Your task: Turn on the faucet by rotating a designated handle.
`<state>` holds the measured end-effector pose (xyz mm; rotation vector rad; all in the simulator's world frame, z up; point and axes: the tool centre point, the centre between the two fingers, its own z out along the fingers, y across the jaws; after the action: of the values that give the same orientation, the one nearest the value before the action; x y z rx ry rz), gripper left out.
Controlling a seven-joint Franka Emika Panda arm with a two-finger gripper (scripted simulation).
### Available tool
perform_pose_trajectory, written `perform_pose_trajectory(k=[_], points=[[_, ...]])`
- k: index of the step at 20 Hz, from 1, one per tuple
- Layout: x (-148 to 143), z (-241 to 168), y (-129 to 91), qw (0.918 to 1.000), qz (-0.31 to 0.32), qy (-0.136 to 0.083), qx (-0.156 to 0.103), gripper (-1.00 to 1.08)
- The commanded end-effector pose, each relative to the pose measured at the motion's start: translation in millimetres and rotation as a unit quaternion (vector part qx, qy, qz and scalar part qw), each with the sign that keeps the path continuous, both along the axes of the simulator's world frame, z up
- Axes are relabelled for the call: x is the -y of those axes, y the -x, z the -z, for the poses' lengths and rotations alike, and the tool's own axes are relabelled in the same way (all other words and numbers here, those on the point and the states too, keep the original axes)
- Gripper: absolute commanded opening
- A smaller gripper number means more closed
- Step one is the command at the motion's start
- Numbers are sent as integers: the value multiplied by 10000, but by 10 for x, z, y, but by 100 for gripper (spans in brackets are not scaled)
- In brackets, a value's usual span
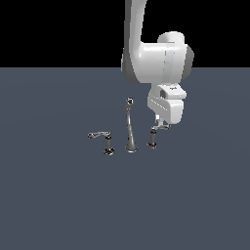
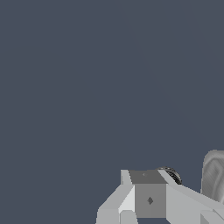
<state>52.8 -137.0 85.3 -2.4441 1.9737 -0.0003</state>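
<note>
From the exterior view the gripper (image 1: 161, 126) sits right at the handle (image 1: 153, 136), exterior view's right of the spout (image 1: 130, 128), while the wrist view shows a bit of the faucet beside the fingers (image 2: 148, 199), perhaps closed, I cannot tell; it should push steadily sideways.

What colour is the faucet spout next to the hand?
Shiny chrome silver, with a darker ball tip; the spout shows best in the exterior view.
</note>
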Motion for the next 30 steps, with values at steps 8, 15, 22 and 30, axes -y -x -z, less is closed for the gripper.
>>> perform_pose_trajectory(k=[8, 15, 22, 30], points=[[134, -1, 195, 10000, -3, 0, -1, -100], [170, -5, 269, 10000, -57, -4, 54, -100], [180, -2, 507, 10000, -36, -3, 33, -100], [190, -1, 790, 10000, -11, -1, 8, -100]])
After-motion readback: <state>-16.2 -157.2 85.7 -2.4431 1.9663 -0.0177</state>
